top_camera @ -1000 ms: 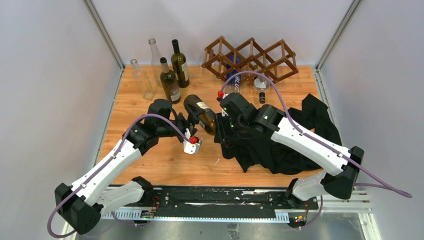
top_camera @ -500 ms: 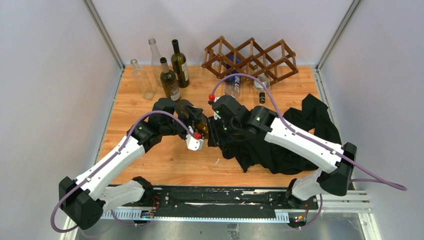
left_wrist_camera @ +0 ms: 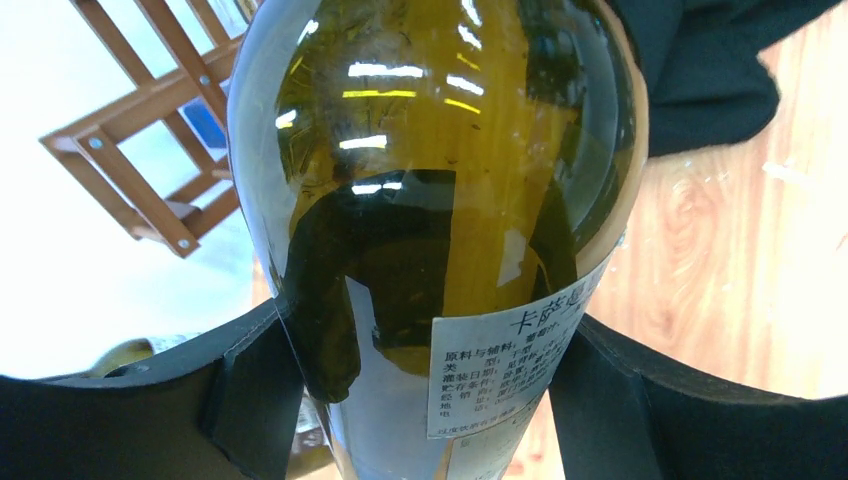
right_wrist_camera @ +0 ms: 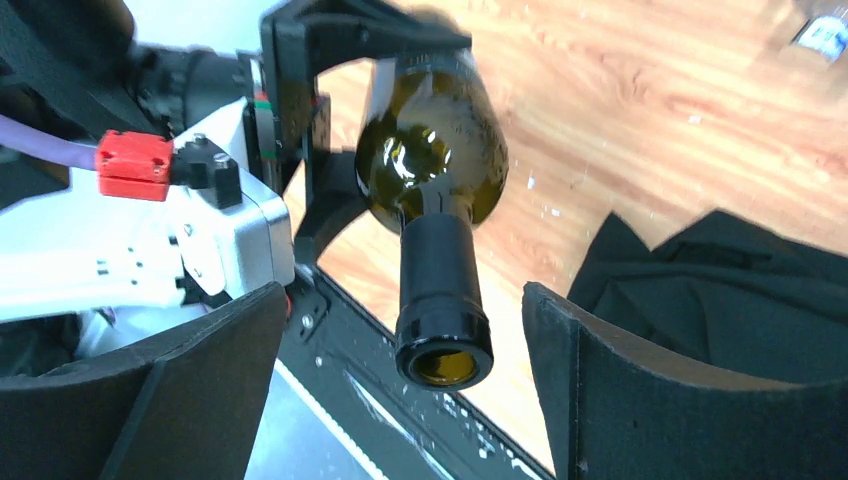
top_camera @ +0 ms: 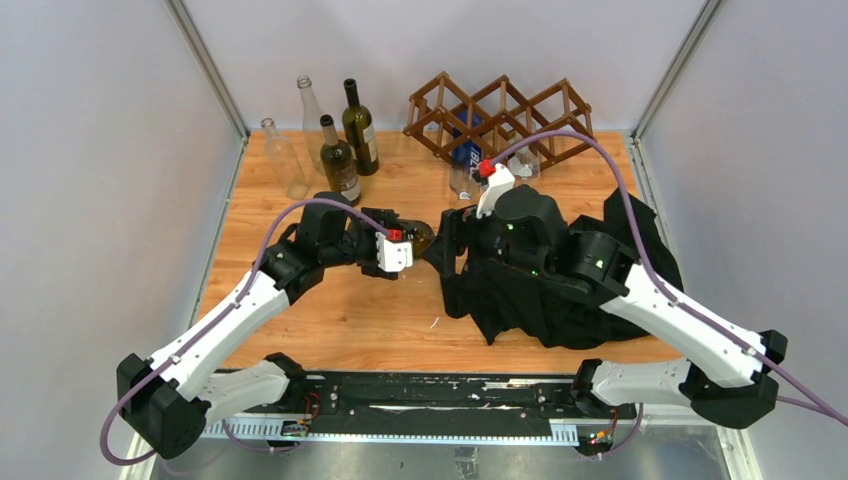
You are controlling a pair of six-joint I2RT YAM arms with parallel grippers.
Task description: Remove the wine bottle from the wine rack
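Observation:
The wine bottle (top_camera: 421, 236), dark green glass with a white back label, hangs tilted, neck up, above the wooden table, off the wine rack (top_camera: 500, 114). My left gripper (top_camera: 402, 238) is shut on its body; in the left wrist view the bottle (left_wrist_camera: 440, 150) fills the gap of the left gripper (left_wrist_camera: 425, 400), with both fingers against the glass. My right gripper (top_camera: 446, 246) stands open. In the right wrist view the bottle's black-capped neck (right_wrist_camera: 440, 290) points at the camera between the fingers of the right gripper (right_wrist_camera: 405, 305), touching neither. The rack (left_wrist_camera: 150, 120) shows behind.
Several upright bottles, dark ones (top_camera: 340, 160) and clear ones (top_camera: 283, 160), stand at the back left. A bottle with a blue label (top_camera: 467, 150) lies in the rack. A black cloth (top_camera: 560, 295) is heaped under the right arm.
The left gripper closed on the bottle's body. The right gripper opened, let go of the neck and rose, its arm swinging round.

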